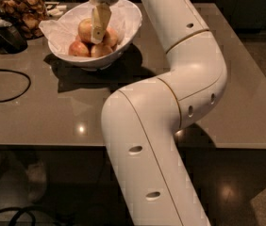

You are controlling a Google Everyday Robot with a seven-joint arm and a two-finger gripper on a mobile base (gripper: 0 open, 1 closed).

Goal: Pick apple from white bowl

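Apple (85, 30): round, red-orange blush over yellow. We log it in the white bowl (134, 22), just beside the lowered gripper (98, 34), on its glass-jar (22, 8) side. Grip state: we cannot tell.

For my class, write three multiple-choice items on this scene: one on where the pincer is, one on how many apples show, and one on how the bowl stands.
1. Where is the pincer?
A. on the floor
B. down in the white bowl
C. against a wall

2. How many apples show in the bowl?
A. one
B. seven
C. four

3. How does the bowl stand?
A. upright on the table
B. tipped over
C. lifted in the air

Key:
1 B, it reaches down among the apples.
2 C, four reddish-yellow rounds show against the white paper.
3 A, its base rests on the table with the rim upward.
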